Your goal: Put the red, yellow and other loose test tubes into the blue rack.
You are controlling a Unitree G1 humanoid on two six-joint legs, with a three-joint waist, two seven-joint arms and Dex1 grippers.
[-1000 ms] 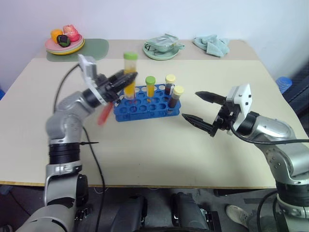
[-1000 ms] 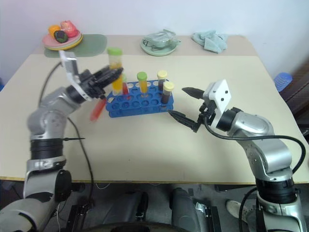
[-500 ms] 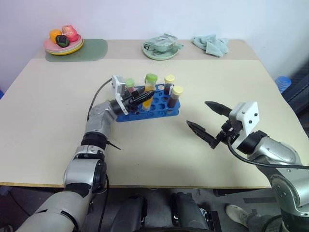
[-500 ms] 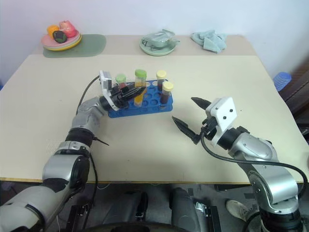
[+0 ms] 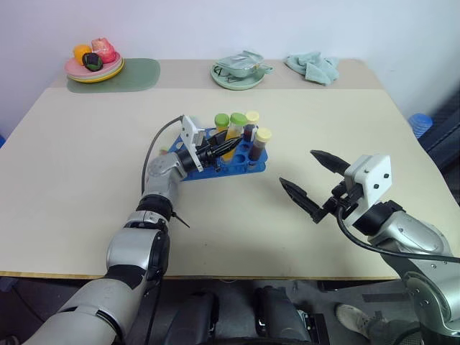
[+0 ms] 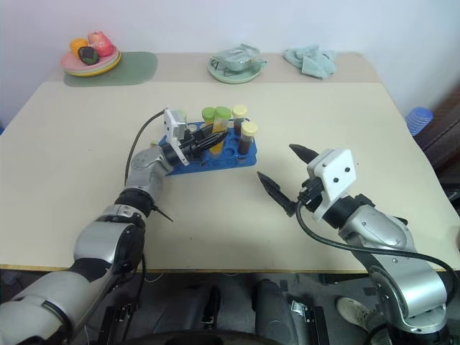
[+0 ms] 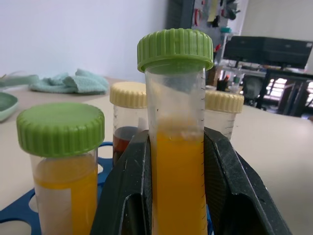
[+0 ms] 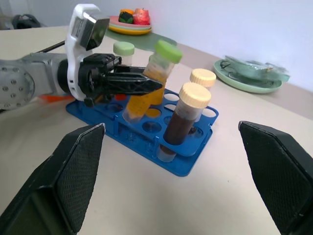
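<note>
The blue rack stands mid-table with a green-capped yellow tube and two cream-capped tubes upright in it. My left gripper is shut on another yellow test tube with a green cap. That tube leans, its lower end down among the rack's holes. A red tube lies on the table beside the rack, partly hidden behind my left arm. My right gripper hangs open and empty, right of the rack and nearer me.
At the back stand a plate of fruit on a green mat, a green dish and a teal cloth. A blue object sits past the table's right edge.
My left gripper brought the green-capped yellow tube down and to the right, from above the rack's left end into the rack. The right gripper stayed open and drew back a little.
</note>
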